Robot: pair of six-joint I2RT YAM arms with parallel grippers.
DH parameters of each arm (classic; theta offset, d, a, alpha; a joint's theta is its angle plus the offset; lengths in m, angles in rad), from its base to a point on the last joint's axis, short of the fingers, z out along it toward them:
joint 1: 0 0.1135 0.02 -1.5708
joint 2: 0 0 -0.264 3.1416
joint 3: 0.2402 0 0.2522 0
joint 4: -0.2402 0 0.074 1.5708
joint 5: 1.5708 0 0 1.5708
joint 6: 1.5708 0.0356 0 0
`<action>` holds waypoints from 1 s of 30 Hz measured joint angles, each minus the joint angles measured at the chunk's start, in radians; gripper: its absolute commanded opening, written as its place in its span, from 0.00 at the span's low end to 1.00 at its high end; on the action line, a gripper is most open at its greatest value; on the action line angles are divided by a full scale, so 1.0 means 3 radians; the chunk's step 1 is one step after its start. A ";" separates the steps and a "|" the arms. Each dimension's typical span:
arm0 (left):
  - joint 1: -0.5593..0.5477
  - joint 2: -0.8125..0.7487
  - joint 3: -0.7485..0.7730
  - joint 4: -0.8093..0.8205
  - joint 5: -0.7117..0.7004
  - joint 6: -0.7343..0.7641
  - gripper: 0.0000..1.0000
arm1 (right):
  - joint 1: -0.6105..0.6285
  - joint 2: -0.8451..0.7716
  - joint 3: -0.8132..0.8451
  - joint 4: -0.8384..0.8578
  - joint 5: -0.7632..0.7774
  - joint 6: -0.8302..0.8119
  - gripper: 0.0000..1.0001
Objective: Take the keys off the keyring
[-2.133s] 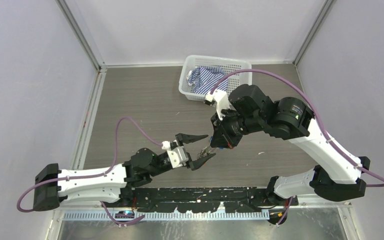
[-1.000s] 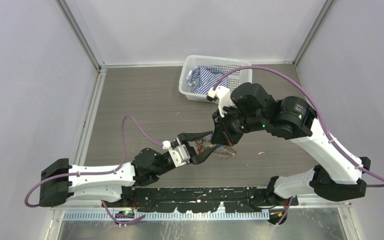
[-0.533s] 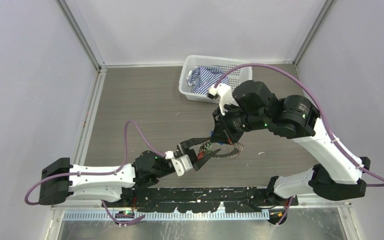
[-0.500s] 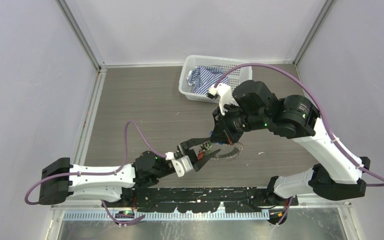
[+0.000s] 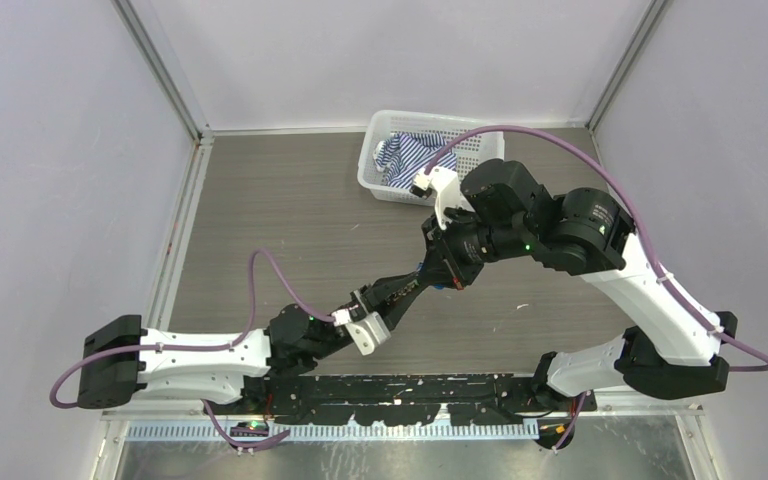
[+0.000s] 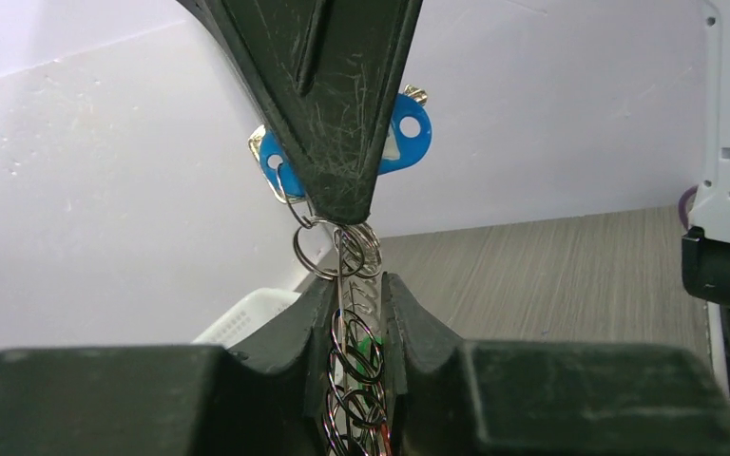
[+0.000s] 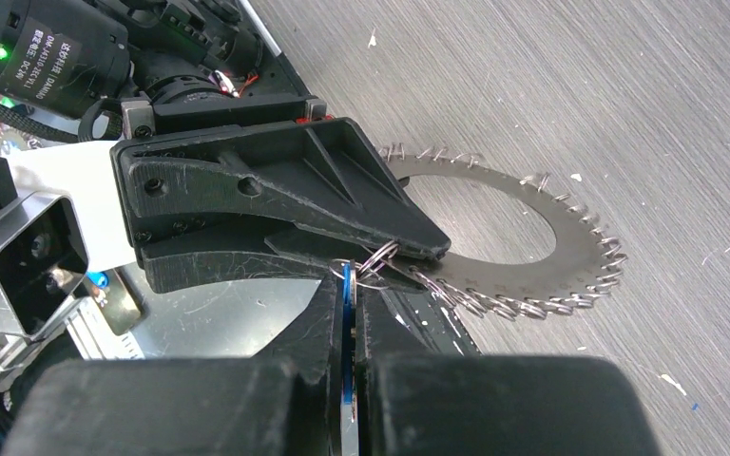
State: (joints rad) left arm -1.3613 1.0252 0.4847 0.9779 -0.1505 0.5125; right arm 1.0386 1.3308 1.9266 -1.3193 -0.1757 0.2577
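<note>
The keyring (image 7: 542, 249) is a flat metal hoop rimmed with small split rings. My left gripper (image 5: 415, 280) is shut on its rim; in the left wrist view the hoop's edge and rings (image 6: 356, 332) stand between the closed fingers. My right gripper (image 7: 350, 277) is shut on the blue key (image 7: 345, 294), which hangs from a small ring at the hoop's rim. The blue key head (image 6: 409, 128) shows behind the right gripper's fingers (image 6: 342, 114). The two grippers meet tip to tip. The red and black keys are not clearly visible.
A white plastic basket (image 5: 482, 134) holding a striped cloth (image 5: 410, 155) stands at the back of the table, just behind the right arm. Grey walls enclose the table on three sides. The arm bases line the near edge.
My left gripper was open beside the hoop; it has shut on the rim beside the right gripper. The hoop no longer shows in the top view.
</note>
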 measured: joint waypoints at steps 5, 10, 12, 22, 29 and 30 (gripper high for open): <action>-0.0004 -0.0001 0.0000 -0.0004 -0.0062 0.0132 0.01 | 0.0000 -0.0003 -0.0003 0.0001 0.0004 -0.0001 0.01; -0.0036 -0.0011 0.0004 -0.0020 -0.0161 0.0225 0.01 | 0.0000 -0.0045 -0.0051 0.0005 0.0001 -0.0004 0.01; -0.0038 -0.0018 0.0005 -0.0022 -0.0196 0.0229 0.01 | 0.0000 -0.0080 -0.0089 0.0005 -0.0008 -0.0004 0.01; -0.0039 -0.0069 0.0011 -0.0011 -0.0320 0.0215 0.01 | 0.0000 -0.0146 -0.0196 0.0004 -0.0014 -0.0004 0.01; -0.0041 -0.0172 0.0046 -0.0245 -0.0145 0.0225 0.01 | 0.0000 -0.0146 -0.0214 0.0032 0.0056 -0.0034 0.01; -0.0041 -0.0175 0.0055 -0.0277 -0.0126 0.0228 0.01 | 0.0000 -0.0146 -0.0214 0.0032 0.0062 -0.0043 0.01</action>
State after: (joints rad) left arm -1.3735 0.9726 0.5011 0.8948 -0.1883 0.5808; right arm 1.0386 1.2869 1.8626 -1.3098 -0.1570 0.2447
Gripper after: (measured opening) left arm 0.207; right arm 0.055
